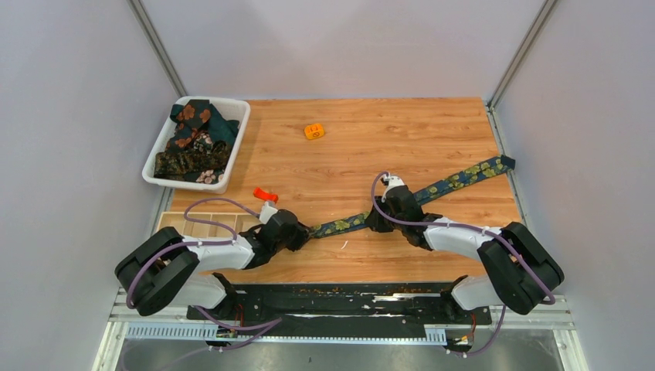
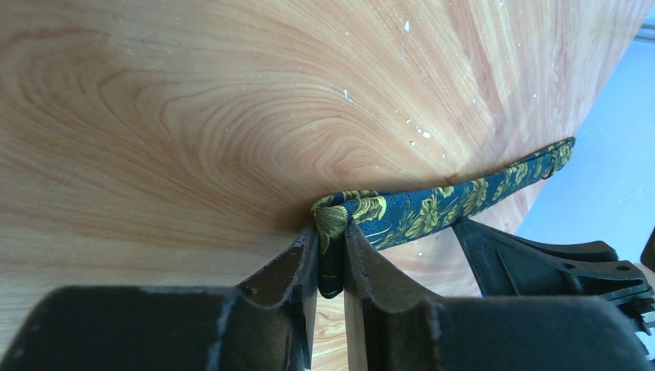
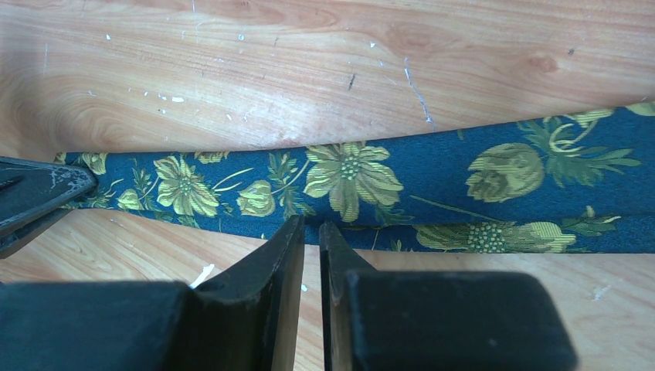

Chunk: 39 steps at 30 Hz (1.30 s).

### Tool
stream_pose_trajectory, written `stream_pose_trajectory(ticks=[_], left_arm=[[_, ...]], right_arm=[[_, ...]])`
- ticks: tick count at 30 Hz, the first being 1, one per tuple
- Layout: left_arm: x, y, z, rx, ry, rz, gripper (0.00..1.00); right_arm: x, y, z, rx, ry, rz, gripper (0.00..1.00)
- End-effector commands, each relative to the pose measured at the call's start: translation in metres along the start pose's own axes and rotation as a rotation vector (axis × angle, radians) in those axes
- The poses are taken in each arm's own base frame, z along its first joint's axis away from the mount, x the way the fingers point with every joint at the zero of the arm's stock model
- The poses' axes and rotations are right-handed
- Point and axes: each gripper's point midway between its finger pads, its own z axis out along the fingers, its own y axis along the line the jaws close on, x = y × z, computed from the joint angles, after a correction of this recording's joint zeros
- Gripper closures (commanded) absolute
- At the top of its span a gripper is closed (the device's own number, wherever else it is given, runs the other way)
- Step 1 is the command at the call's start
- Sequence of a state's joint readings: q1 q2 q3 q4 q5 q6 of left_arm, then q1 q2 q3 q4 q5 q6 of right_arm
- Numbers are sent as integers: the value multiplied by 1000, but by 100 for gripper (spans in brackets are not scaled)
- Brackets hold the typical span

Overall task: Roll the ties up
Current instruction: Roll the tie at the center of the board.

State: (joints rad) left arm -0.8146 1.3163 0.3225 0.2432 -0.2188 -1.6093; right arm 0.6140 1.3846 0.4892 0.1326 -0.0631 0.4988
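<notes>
1. A navy tie (image 1: 463, 176) lies slantwise across the wooden table (image 1: 402, 131). Beyond it, a broad stretch of bare wood leaves open passage.
2. Only a small orange piece (image 1: 313, 131) sits in that stretch, well beyond the tie.
3. The left gripper (image 1: 307, 231) clamps the tie's left end and the right gripper (image 1: 376, 220) is partly open over its near edge midway. Both crowd the near side.
4. Left of the tie stand a red piece (image 1: 265, 194), a wooden tray (image 1: 201, 224) and, farther back, a white bin (image 1: 236, 147) of ties.
</notes>
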Motion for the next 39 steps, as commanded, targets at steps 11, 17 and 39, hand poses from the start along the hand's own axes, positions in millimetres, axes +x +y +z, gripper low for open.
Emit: stream_pose_trajectory(ticks=[11,17,39], left_arm=[[-47,6,-24,-114,-192,394,100],[-70,0,-44,-132,-282,504,100],[-80,-7,-69,-106,-302,613,100]], right_arm=[[-30,65,-26,-212,-66,-93,82],[-25,126,-30,-298,-34,-114,82],[8,222,65,-348,128,-123,100]])
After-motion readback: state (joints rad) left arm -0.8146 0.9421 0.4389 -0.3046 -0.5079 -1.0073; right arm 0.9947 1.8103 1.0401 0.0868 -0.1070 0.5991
